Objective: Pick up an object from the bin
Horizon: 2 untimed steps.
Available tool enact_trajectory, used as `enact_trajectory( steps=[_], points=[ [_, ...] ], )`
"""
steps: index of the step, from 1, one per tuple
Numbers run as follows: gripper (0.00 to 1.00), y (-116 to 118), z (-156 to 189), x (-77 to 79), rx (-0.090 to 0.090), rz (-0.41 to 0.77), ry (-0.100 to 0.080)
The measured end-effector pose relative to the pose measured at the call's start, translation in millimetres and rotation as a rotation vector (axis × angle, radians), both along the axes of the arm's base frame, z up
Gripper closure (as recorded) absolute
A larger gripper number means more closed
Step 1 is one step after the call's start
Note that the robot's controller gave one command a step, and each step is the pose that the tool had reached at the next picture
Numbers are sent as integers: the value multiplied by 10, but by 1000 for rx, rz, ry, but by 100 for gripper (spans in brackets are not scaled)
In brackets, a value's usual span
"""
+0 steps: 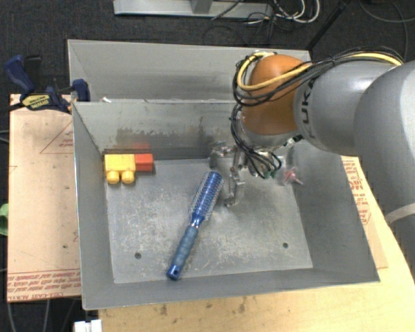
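A blue hairbrush [196, 221] lies slanted in the middle of the bin, bristle head up at the right, handle down toward the front left. My gripper [231, 187] hangs just right of the brush's head, its fingertips near the bin floor and nothing seen between them. A yellow toy block [120, 166] with an orange-red block [144, 162] joined to it rests against the back wall at the left, well away from the gripper.
The arm with its orange cover and cables comes in from the right and overhangs the bin's back right part. Bare bin floor lies at the front right and front left.
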<state>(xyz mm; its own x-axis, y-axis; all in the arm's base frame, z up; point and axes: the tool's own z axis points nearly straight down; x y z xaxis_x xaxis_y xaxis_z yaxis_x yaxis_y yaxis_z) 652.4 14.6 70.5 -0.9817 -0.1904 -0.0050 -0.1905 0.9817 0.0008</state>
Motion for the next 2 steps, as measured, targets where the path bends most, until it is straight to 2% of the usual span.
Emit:
enact_trajectory(
  steps=[1,2],
  points=[
    [0,305,116,-305,0,383,2],
    [100,294,107,-306,-1,381,3]
  ],
)
